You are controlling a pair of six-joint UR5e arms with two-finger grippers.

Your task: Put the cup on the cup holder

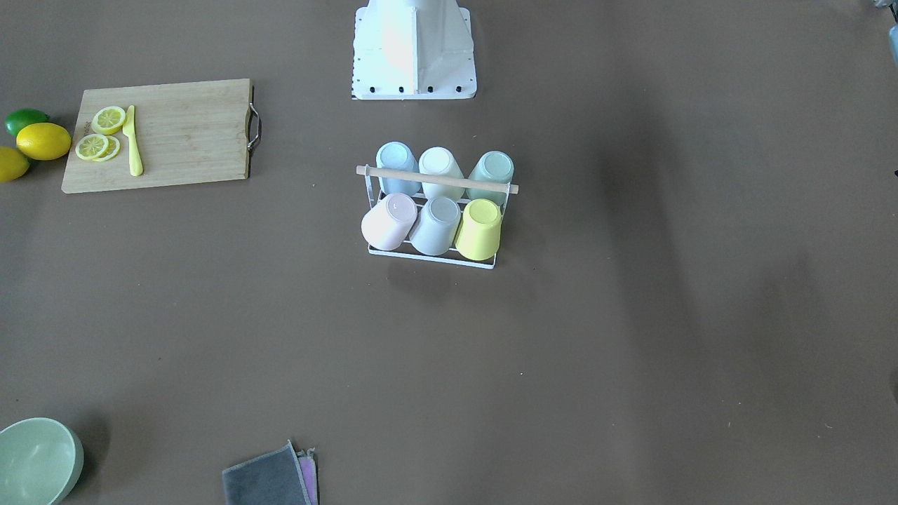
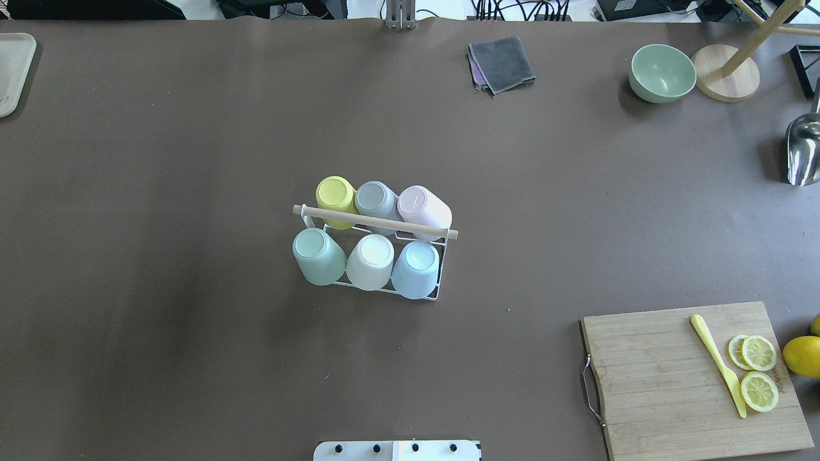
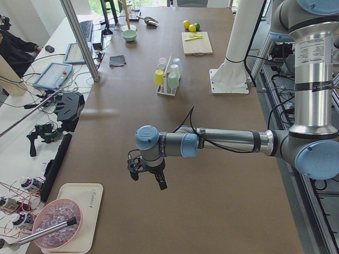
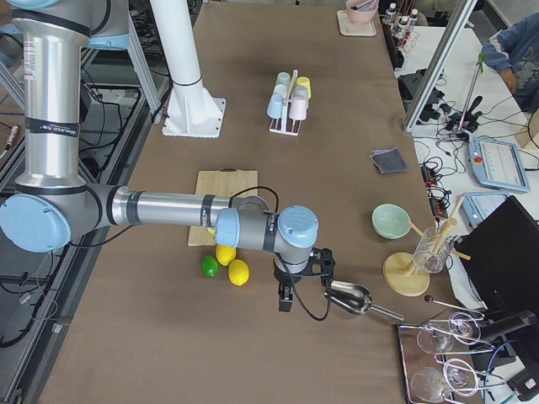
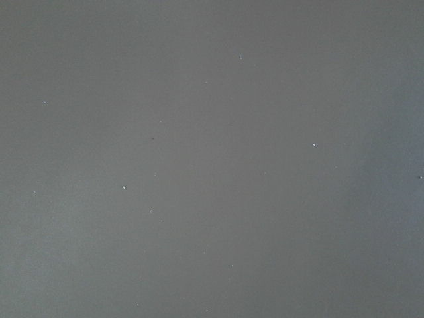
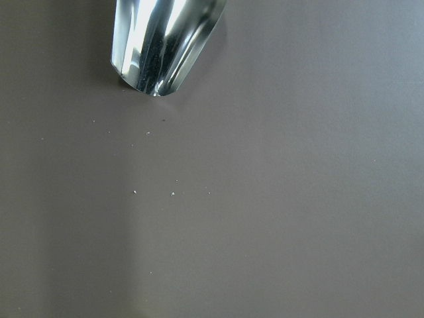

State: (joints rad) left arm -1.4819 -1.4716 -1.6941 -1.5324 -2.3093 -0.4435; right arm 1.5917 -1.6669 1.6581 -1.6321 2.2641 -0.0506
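Note:
The cup holder point(image 1: 429, 258), a white wire rack with a wooden rod point(image 1: 436, 180) across its top, stands mid-table near the robot's base; it also shows in the overhead view point(image 2: 423, 297). Several cups sit upside down on its prongs in two rows, among them a yellow cup point(image 1: 479, 228), a pink cup point(image 1: 388, 221) and a blue cup point(image 1: 396, 165). My left gripper point(image 3: 147, 179) hovers over bare table far to the holder's left. My right gripper point(image 4: 305, 284) hovers far to its right beside a metal scoop point(image 4: 349, 297). Both are open.
A cutting board point(image 2: 666, 378) with lemon slices point(image 2: 758, 371) and a yellow knife point(image 2: 717, 365) lies at the right, with lemons point(image 1: 43, 140) beside it. A green bowl point(image 2: 662, 73), grey cloth point(image 2: 501, 63), wooden stand point(image 2: 726, 81) and the scoop point(image 6: 162, 40) are at the far side.

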